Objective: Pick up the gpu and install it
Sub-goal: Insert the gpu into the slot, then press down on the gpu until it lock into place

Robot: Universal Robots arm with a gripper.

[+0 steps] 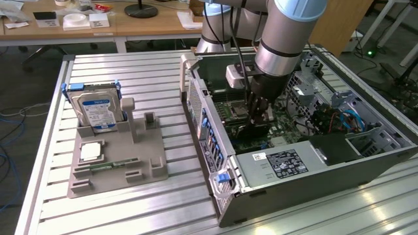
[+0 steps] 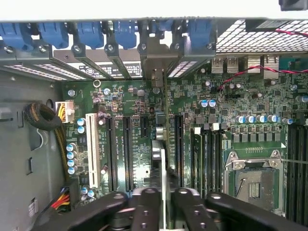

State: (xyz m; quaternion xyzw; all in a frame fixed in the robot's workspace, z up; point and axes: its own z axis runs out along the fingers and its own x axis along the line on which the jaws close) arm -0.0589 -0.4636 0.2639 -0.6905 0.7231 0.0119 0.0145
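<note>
Gripper [image 1: 259,116] on grey robot arm: lowered deep into the open grey metal computer case [image 1: 225,196], over the green motherboard [image 2: 134,101] on the case floor. Straddles the top edge of the gpu [image 2: 161,156], a thin green circuit card seen edge-on in the wrist view. Cannot tell whether clamped on the card or loose around it.

Gpu upright inside the case, standing along the long black expansion slots on the motherboard, its silver end bracket reaching to the case's rear wall among the blue plastic slot latches [image 2: 89,33]. Cannot tell whether seated fully in a slot.

Beside the card inside the case: a white slot [image 2: 91,149] and an empty silver processor socket [image 2: 252,183].

Outside the case, towards the exterior view's left: grey plastic parts holder [image 1: 140,147] on the slatted aluminium table [image 1: 130,215]. Carries a boxy silver hard drive with blue label [image 1: 98,111] standing upright, and a narrow green memory stick [image 1: 111,165] standing on its long edge.
</note>
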